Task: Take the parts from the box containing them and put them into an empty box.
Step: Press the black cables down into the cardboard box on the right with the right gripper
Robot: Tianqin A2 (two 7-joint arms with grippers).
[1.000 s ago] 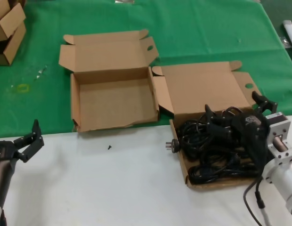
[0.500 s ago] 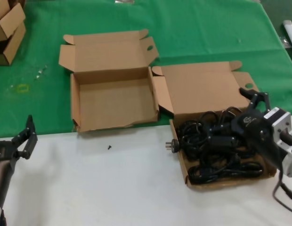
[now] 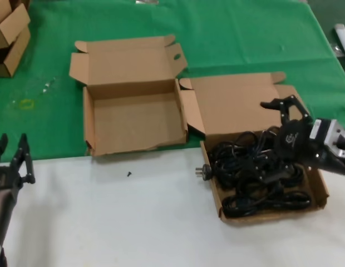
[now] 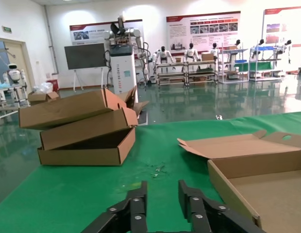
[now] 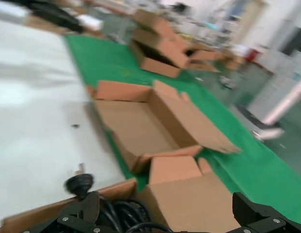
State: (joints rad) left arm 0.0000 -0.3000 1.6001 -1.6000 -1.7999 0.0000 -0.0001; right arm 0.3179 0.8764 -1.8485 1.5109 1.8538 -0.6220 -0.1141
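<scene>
My right claw [image 3: 279, 109] hides part of the cords [image 3: 256, 178]; the stacked cartons [image 3: 8, 33] are cut off at the head view's edge.

- A small white logo mark shows on the black body of the right gripper [image 3: 281, 114]; its characters are too small to read.
- Red-headed wall posters [image 4: 203, 30] in the far hall carry print too small to read.

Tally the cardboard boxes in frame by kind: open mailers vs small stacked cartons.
Open mailers: 2, the empty box and the cord box.
Small stacked cartons: 3, counted in the left wrist view.
Total: 5
</scene>
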